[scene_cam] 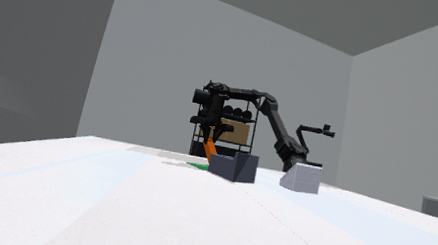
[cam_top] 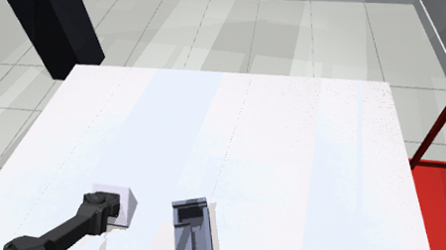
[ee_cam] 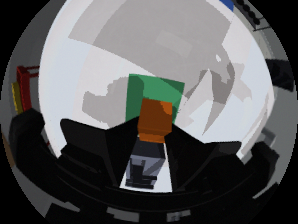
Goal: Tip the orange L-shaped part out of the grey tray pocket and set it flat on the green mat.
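My gripper (scene_cam: 211, 139) (ee_cam: 152, 121) is shut on the orange part (scene_cam: 211, 152) (ee_cam: 155, 114). The part hangs steeply tilted below the fingers. In the exterior view its lower end passes behind the corner of the grey tray (scene_cam: 245, 169) (cam_top: 208, 238) (ee_cam: 159, 164); whether it touches the tray or mat I cannot tell. The tray's pocket shows empty in the top view, where the part and fingertips are out of view. The green mat (scene_cam: 198, 166) (ee_cam: 162, 87) lies beside the tray, partly hidden behind the part in the wrist view.
A pale block with a sloped side (cam_top: 124, 207) (scene_cam: 305, 179) stands on the table to one side of the tray. A dark jointed arm (cam_top: 68, 238) reaches over it in the top view. A red frame (cam_top: 439, 125) stands past the table's right edge.
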You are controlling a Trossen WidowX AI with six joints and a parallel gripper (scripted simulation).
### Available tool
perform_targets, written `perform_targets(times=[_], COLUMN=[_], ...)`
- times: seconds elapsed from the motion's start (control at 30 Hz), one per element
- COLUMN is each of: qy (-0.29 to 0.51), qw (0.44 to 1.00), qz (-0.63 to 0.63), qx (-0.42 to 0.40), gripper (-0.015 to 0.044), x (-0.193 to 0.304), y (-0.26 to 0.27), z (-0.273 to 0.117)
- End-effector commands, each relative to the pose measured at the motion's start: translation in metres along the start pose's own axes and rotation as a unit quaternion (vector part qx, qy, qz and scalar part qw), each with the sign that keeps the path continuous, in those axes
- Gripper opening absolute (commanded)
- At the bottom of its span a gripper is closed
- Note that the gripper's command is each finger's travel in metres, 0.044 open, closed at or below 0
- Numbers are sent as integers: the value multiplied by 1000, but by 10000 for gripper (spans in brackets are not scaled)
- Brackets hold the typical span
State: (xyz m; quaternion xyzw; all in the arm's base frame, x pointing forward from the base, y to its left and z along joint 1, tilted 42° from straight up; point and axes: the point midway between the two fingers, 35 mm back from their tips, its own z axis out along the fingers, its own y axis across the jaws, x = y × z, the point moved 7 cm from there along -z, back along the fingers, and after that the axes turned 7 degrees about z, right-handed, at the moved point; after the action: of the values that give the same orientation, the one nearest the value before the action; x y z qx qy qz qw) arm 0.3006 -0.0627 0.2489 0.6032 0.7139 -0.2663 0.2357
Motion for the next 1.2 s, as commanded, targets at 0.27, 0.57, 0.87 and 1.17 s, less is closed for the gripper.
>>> perform_targets(times=[0.27,0.57,0.87,1.17], qy=[-3,-1,-2,-10], qw=[1000,1000,1000,998], qz=[0,0,-7,-50], qx=[-1,1,-4,-34], gripper=[0,79,315,400], x=[-1,0,0,2], y=[-2,-1,0,-8], z=[18,20,6,-68])
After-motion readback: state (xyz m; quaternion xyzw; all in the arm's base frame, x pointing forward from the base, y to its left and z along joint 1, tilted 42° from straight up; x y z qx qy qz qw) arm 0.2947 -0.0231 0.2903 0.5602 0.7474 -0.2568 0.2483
